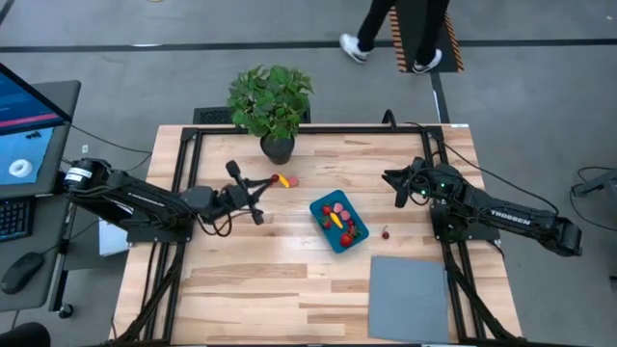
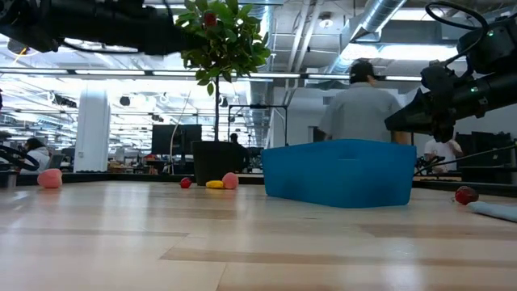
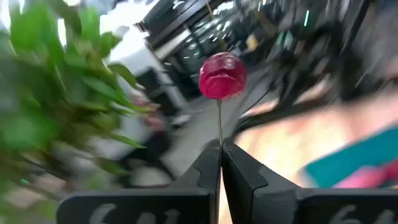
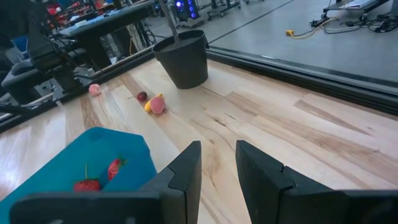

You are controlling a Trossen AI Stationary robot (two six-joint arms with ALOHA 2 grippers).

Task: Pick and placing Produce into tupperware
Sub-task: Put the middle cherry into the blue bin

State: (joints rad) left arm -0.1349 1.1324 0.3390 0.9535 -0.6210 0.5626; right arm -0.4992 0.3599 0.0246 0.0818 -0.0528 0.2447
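Teal-blue tupperware (image 1: 338,221) lies at table centre, already holding several red and yellow pieces. I judge the carry step is in hand: my left gripper (image 3: 221,152), fingers pressed fully together, pinches the thin stem of a red cherry (image 3: 222,75) and holds it aloft, the left arm stretched high across the table from its left edge, short of the tub. Next I must swing it over the tub and release. My right gripper (image 4: 217,165) waits above the table's right side, fingers partly apart and empty. Farther off, loose produce (image 1: 283,180) lies by the potted plant (image 1: 272,99).
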